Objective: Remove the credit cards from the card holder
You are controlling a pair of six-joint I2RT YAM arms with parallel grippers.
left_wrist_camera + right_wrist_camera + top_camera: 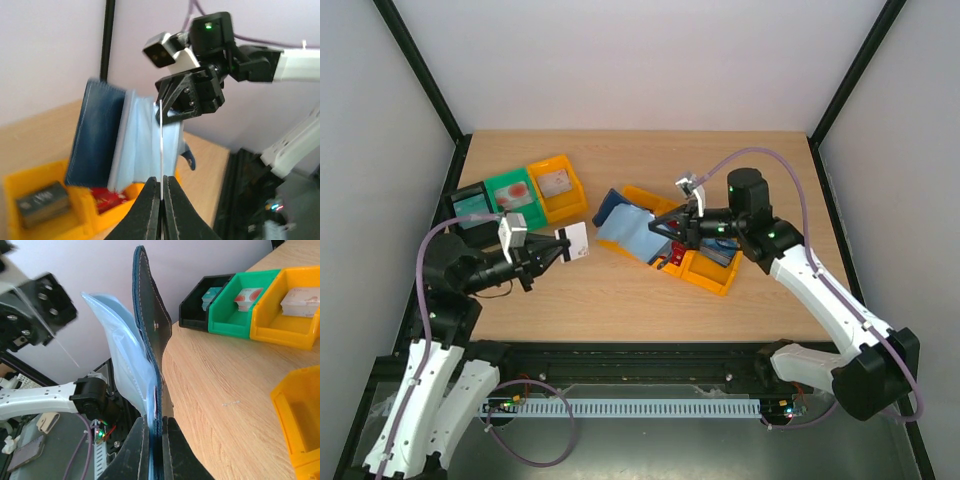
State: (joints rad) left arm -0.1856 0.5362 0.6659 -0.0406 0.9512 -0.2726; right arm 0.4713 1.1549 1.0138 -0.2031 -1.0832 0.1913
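My left gripper [558, 250] is shut on a white credit card [578, 240], held in the air left of the card holder and apart from it. In the left wrist view that card [162, 145] shows edge-on as a thin line between my fingertips. My right gripper [662, 230] is shut on the open card holder [625, 225], lifted over the orange tray's left end. The right wrist view shows its navy cover [150, 315] and pale blue pockets [120, 350] pinched between my jaws. A dark grey card [42, 200] and a red card [107, 197] lie in the tray.
The orange three-compartment tray [705, 277] sits at mid-table, right of centre. Black [470, 205], green [510, 193] and orange [560, 185] bins stand in a row at the back left, each with cards inside. Black frame posts rise at the table's corners.
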